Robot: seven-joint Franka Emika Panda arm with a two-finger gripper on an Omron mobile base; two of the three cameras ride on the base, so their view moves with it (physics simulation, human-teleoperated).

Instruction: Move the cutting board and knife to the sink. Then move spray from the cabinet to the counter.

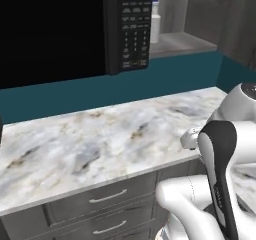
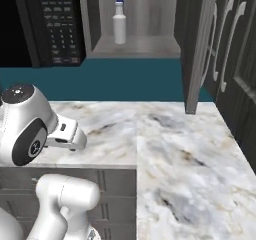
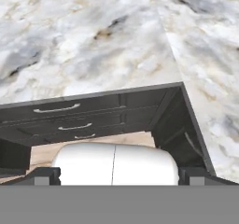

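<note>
My tool (image 3: 114,175) hangs low over the front edge of the counter (image 2: 185,169), its 2 tips spread as wide as they go and holding nothing. The spray (image 2: 119,20) stands upright on the shelf of the cabinet (image 2: 137,45), well above and beyond where I am, just right of the black microwave (image 2: 55,24). The cutting board, knife and sink are outside what I can see here, so I judge the bottle is my concern now.

I expect the bottle to be light and stiff, a smooth plastic body that could slip or tip if I nudge it before closing. Its trigger head is narrow and awkward; the straight body below the neck looks like the best place to take hold, from the front, with the tips on either side. It stands near the left wall of the niche, so I would keep my approach square to avoid knocking it over.
</note>
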